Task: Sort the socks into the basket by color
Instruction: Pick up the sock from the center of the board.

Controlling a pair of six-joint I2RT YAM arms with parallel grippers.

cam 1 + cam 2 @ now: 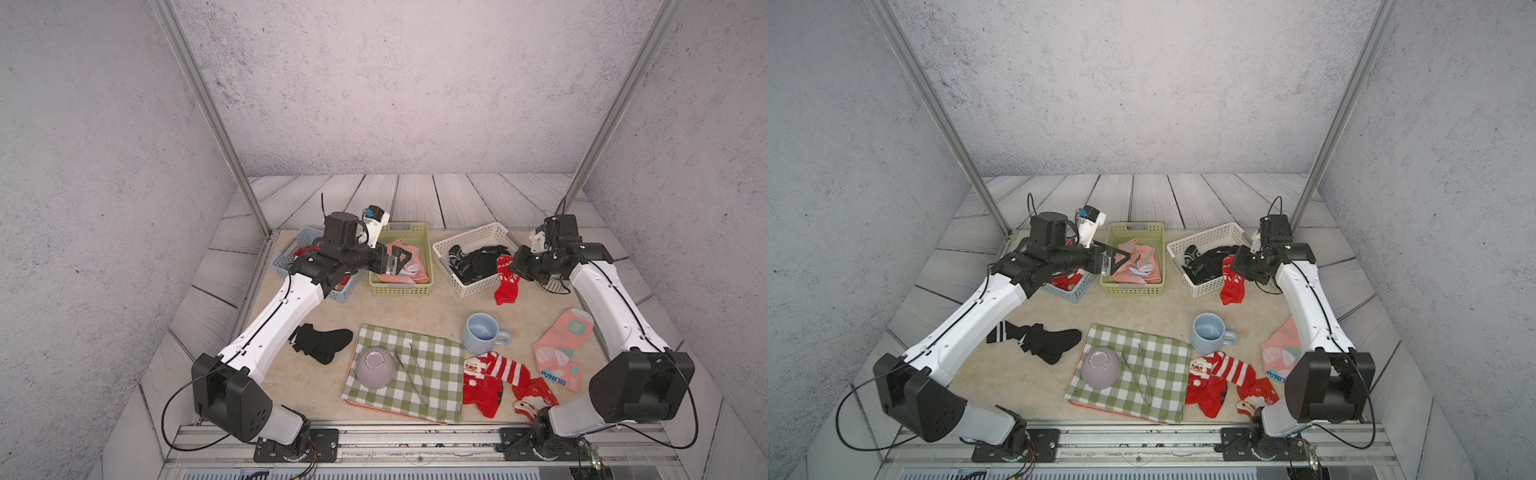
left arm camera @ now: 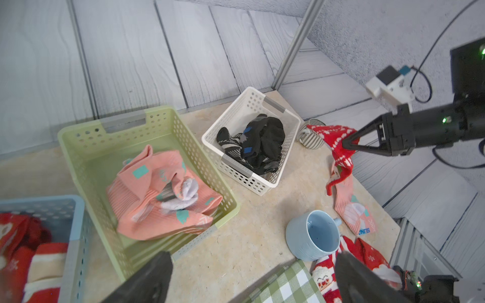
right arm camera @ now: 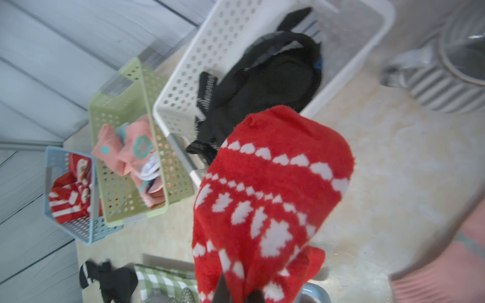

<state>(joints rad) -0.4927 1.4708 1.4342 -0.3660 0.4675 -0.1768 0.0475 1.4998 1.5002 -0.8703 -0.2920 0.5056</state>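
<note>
Fuzzy knit red sock (image 3: 262, 196), ribbed knit pink socks (image 1: 561, 353), smooth perforated plastic white basket (image 1: 473, 237), green basket (image 1: 401, 289), blue basket (image 1: 284, 255), woven checked cloth (image 1: 436, 361), glossy glazed blue mug (image 1: 478, 347), matt lilac bowl (image 1: 375, 370), matt stone-look tabletop (image 1: 395, 309)

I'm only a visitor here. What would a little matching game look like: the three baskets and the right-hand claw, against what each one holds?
Things:
1. blue basket
2. green basket
3. white basket
4. right gripper

Holds:
A. black socks
B. one red patterned sock, pinched
C. pink socks
D. red striped socks

Pairs: 1-D, 2-C, 3-A, 4-B
</note>
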